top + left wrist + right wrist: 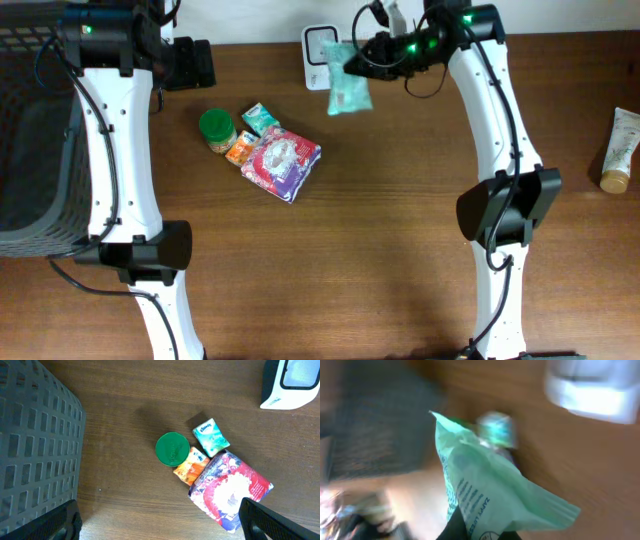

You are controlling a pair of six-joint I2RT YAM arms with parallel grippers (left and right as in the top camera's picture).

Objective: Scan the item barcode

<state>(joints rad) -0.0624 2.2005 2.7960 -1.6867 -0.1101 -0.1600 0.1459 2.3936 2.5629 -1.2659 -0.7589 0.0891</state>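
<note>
Mid-table, a red-and-purple packet (283, 160), an orange sachet (240, 150), a green-lidded jar (216, 126) and a teal tissue pack (262, 118) are grouped together. A dark mesh basket (30, 150) is set at the left edge. The left gripper (160, 527) is spread wide, gripping nothing. Farther back, the green pouch (350, 92) is clamped by the right gripper (366, 55), just beside the white scanner (318, 45).

We see a brown wooden table (400, 250) with fine lines and a soft shine. The green pouch (348, 90) near the top middle of the overhead view looks like thin, crinkly plastic. In the left wrist view, the white scanner (292, 382) at the upper right is smooth, shiny plastic. The grey basket (35, 450) on the left is dull plastic. The red and purple packet (231, 491) has a glossy wrap, and the green lid (172, 449) looks matt.
</note>
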